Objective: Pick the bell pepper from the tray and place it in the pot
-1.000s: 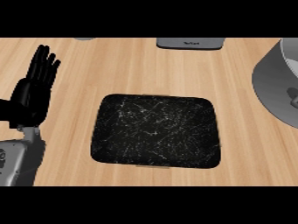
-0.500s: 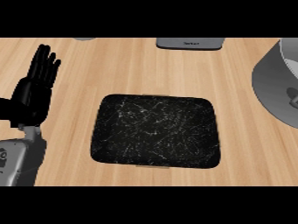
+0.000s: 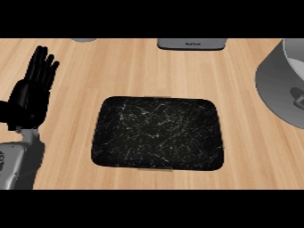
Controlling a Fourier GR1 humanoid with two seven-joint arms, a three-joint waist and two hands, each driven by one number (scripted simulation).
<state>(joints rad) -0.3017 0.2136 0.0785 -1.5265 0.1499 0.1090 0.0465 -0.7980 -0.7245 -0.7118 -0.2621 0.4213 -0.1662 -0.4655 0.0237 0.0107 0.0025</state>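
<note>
At view's left, left hand resting, fingers straight and together; tray bare, pepper unseen, placement into pot likely finished.

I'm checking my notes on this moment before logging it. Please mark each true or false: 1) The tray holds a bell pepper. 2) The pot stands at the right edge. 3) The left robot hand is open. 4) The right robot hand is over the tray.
1) False: the dark tray shows no pepper on it.
2) True: the grey pot is at the right edge, partly cut off.
3) True: the left robot hand rests open at the left, fingers up.
4) False: no right hand shows.
</note>
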